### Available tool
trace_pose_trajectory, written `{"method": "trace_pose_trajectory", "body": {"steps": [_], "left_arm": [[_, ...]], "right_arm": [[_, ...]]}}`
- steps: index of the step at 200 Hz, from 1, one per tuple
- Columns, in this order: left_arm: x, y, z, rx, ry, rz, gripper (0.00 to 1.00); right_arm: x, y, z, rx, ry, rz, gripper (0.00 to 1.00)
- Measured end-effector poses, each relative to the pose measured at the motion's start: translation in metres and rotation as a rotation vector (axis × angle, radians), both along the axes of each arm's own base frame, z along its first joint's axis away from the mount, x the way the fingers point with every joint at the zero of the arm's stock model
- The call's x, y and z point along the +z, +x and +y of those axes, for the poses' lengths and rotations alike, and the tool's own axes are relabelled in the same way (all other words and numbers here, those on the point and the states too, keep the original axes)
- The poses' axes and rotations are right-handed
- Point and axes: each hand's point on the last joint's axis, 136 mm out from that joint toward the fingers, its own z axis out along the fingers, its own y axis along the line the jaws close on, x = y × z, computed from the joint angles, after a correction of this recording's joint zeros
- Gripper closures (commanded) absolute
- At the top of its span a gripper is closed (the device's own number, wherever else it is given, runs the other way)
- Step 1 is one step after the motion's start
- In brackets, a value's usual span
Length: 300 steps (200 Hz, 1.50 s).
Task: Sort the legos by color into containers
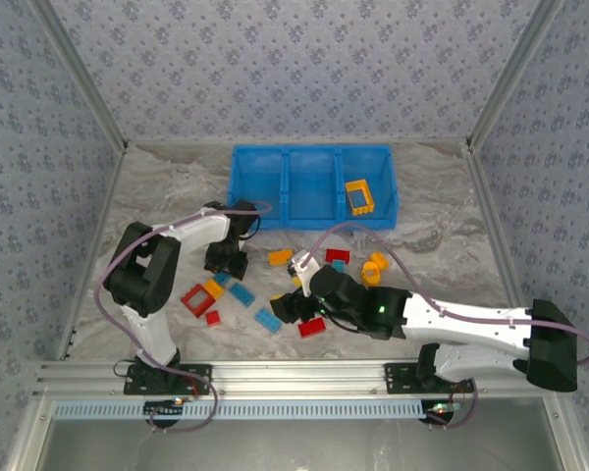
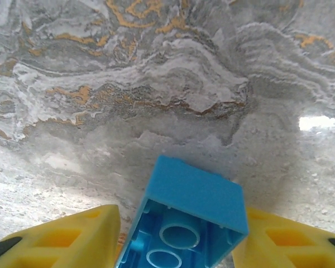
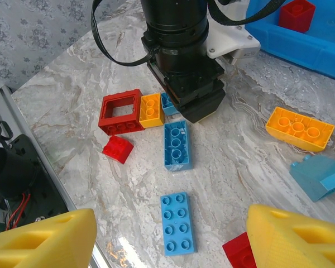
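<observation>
My left gripper point(image 2: 178, 223) is down at the table, its yellow fingers point(image 2: 89, 234) closed in on either side of a light blue lego point(image 2: 195, 195) that lies tilted, hollow underside toward the camera. From above, that gripper point(image 1: 226, 263) is just behind the left group of legos. My right gripper point(image 3: 170, 218) hangs open over a flat light blue lego point(image 3: 177, 223), and sits mid-table point(image 1: 293, 299) in the top view. Red point(image 1: 197, 299), orange point(image 1: 280, 257) and blue point(image 1: 268, 319) legos lie around. The blue containers point(image 1: 314, 184) stand at the back; an orange-yellow frame point(image 1: 360, 196) lies in the right one.
In the right wrist view, the left arm's black wrist point(image 3: 181, 50) stands just beyond a long blue lego point(image 3: 177, 144), a red frame point(image 3: 120, 111) and a small red lego point(image 3: 118, 149). An orange lego point(image 3: 298, 128) lies to the right. A metal rail point(image 1: 294, 378) borders the near edge.
</observation>
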Motion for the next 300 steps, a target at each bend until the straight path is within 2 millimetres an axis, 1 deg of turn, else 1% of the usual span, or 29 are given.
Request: {"method": "trace_pose_trajectory", "body": {"steps": [21, 37, 60, 73, 80, 92, 99, 114, 120, 131, 145, 160, 169, 182, 191, 214, 231, 251, 256, 262, 267, 272, 285, 300], "left_arm": [[0.0, 0.002, -0.001, -0.005, -0.002, -0.008, 0.59], [0.0, 0.004, 0.0, -0.006, 0.001, -0.015, 0.62], [0.003, 0.006, -0.001, -0.011, 0.013, -0.035, 0.62], [0.013, 0.01, -0.006, -0.01, 0.006, -0.068, 0.62], [0.023, 0.014, -0.012, -0.012, -0.009, -0.098, 0.62], [0.047, 0.021, -0.029, -0.021, -0.053, -0.165, 0.62], [0.065, 0.027, -0.043, -0.03, -0.09, -0.216, 0.62], [0.107, 0.039, -0.077, -0.051, -0.188, -0.325, 0.63], [0.125, 0.044, -0.095, -0.063, -0.236, -0.371, 0.63], [0.149, 0.051, -0.122, -0.079, -0.316, -0.441, 0.63], [0.168, 0.055, -0.153, -0.094, -0.399, -0.493, 0.63], [0.177, 0.063, -0.179, -0.101, -0.449, -0.522, 0.63], [0.177, 0.072, -0.192, -0.093, -0.465, -0.535, 0.64], [0.169, 0.091, -0.209, -0.076, -0.467, -0.544, 0.64], [0.158, 0.105, -0.219, -0.06, -0.456, -0.549, 0.65], [0.128, 0.137, -0.234, -0.013, -0.401, -0.551, 0.65], [0.105, 0.156, -0.236, 0.028, -0.359, -0.542, 0.63], [0.083, 0.167, -0.23, 0.072, -0.329, -0.516, 0.58], [0.079, 0.168, -0.229, 0.082, -0.323, -0.51, 0.55], [0.075, 0.17, -0.226, 0.095, -0.315, -0.502, 0.48], [0.074, 0.172, -0.225, 0.109, -0.32, -0.496, 0.41], [0.072, 0.173, -0.225, 0.115, -0.32, -0.492, 0.37], [0.072, 0.176, -0.225, 0.125, -0.321, -0.492, 0.35], [0.074, 0.176, -0.225, 0.133, -0.322, -0.489, 0.34]], "right_arm": [[-0.002, 0.0, 0.0, -0.002, -0.003, 0.004, 0.27], [-0.002, 0.0, 0.0, -0.003, -0.005, 0.005, 0.27], [-0.002, 0.002, -0.001, -0.015, -0.008, -0.003, 0.28], [-0.001, 0.005, -0.004, -0.032, -0.015, -0.012, 0.28], [0.001, 0.007, -0.008, -0.049, -0.016, -0.022, 0.28], [0.009, 0.013, -0.016, -0.09, -0.008, -0.051, 0.28], [0.017, 0.016, -0.022, -0.118, 0.005, -0.072, 0.27], [0.038, 0.024, -0.036, -0.181, 0.045, -0.127, 0.27], [0.048, 0.027, -0.043, -0.209, 0.067, -0.154, 0.27], [0.061, 0.033, -0.056, -0.259, 0.093, -0.203, 0.27], [0.071, 0.041, -0.071, -0.319, 0.107, -0.253, 0.27], [0.077, 0.05, -0.084, -0.376, 0.11, -0.29, 0.27], [0.08, 0.055, -0.092, -0.409, 0.113, -0.306, 0.27], [0.082, 0.059, -0.102, -0.447, 0.115, -0.319, 0.27], [0.083, 0.061, -0.109, -0.471, 0.123, -0.327, 0.27], [0.089, 0.063, -0.123, -0.513, 0.15, -0.338, 0.27], [0.094, 0.062, -0.132, -0.536, 0.176, -0.34, 0.27], [0.096, 0.06, -0.139, -0.553, 0.198, -0.336, 0.27], [0.096, 0.06, -0.141, -0.556, 0.197, -0.335, 0.27], [0.094, 0.059, -0.142, -0.559, 0.194, -0.331, 0.27], [0.093, 0.06, -0.143, -0.563, 0.19, -0.329, 0.27], [0.091, 0.06, -0.144, -0.566, 0.186, -0.326, 0.27], [0.087, 0.06, -0.146, -0.571, 0.174, -0.317, 0.26], [0.082, 0.06, -0.149, -0.585, 0.156, -0.303, 0.26]]}}
